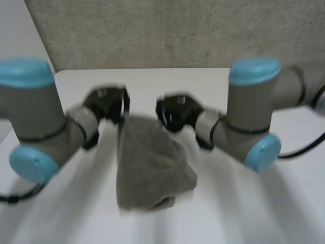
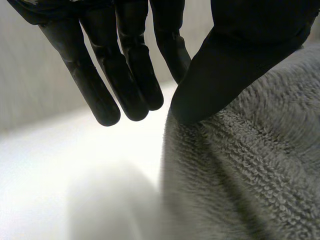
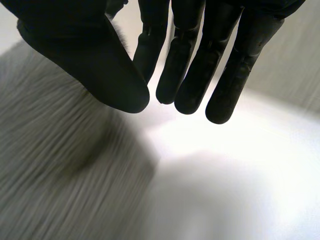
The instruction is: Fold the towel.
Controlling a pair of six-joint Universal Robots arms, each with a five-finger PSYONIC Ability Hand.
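Note:
A grey towel (image 1: 152, 162) hangs from my hands over the white table (image 1: 274, 203), between my two arms. My left hand (image 1: 106, 104) is at the towel's far left corner. In the left wrist view its fingers (image 2: 130, 75) hang straight, and the thumb (image 2: 225, 65) pinches the towel's edge against the index finger. My right hand (image 1: 175, 112) is at the far right corner. In the right wrist view its fingers (image 3: 200, 65) are straight, with the thumb (image 3: 85, 55) closed on the towel (image 3: 60, 175) against the index finger.
A grey wall (image 1: 177, 30) stands behind the table's far edge. Bare white table spreads to the left and right of the towel, under both forearms.

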